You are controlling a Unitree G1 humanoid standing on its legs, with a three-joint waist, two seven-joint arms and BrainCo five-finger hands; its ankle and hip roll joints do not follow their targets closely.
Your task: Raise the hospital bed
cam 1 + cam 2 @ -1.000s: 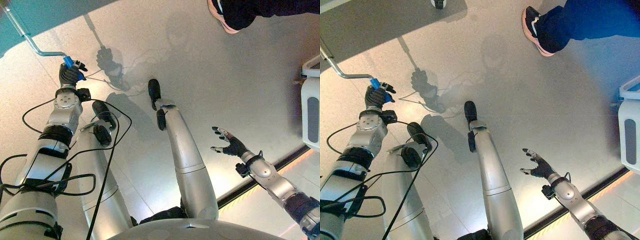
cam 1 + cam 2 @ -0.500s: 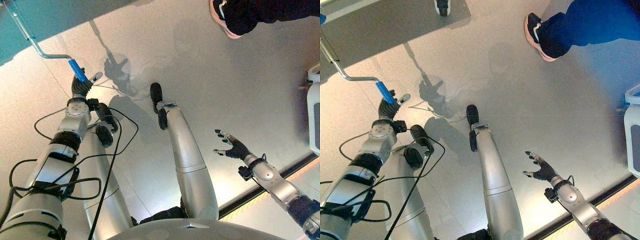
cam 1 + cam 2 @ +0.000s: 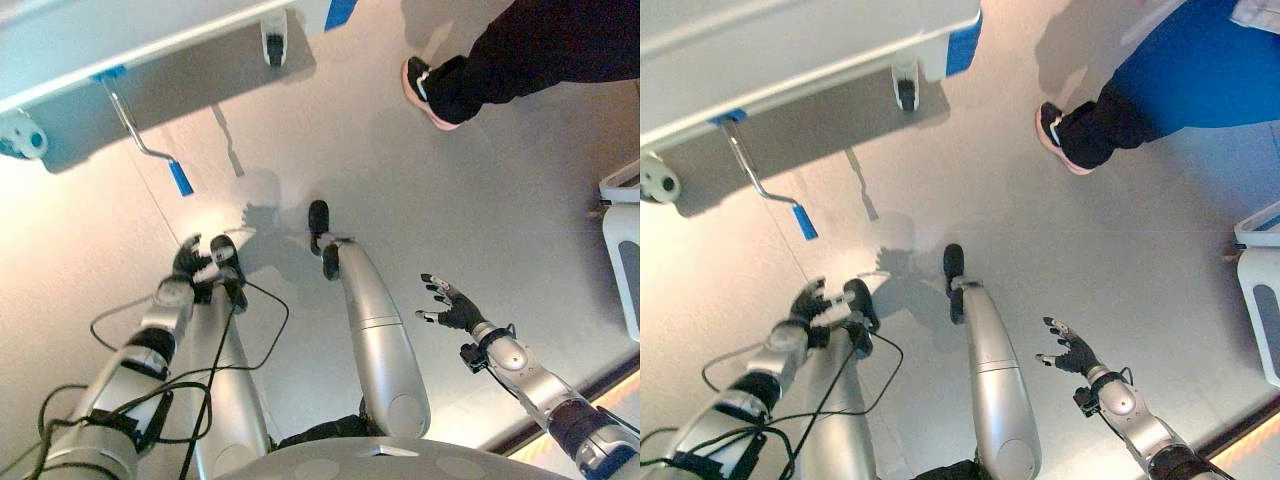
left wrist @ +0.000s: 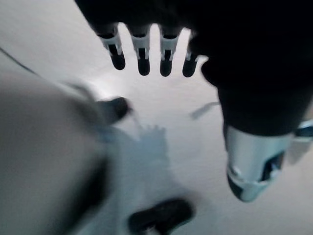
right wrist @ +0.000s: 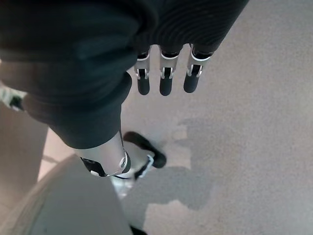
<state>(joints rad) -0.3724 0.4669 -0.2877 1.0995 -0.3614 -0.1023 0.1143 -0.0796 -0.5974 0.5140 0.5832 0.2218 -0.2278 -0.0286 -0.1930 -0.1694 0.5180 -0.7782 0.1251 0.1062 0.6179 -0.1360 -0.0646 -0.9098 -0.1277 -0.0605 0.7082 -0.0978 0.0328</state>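
crank handle (image 3: 180,178) hangs under bed frame (image 3: 150,40) | left hand (image 3: 190,262) below crank, fingers spread, empty | right hand (image 3: 447,303) spread, idle | judgement: wrap blue grip fully before turning

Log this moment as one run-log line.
left hand: open, off crank | crank handle: free, hanging under bed | right hand: open, idle

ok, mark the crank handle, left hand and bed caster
crank handle (image 3: 180,178), left eye view, on its blue grip.
left hand (image 3: 190,262), left eye view, on the back of the hand.
bed caster (image 3: 906,92), right eye view, on the wheel.
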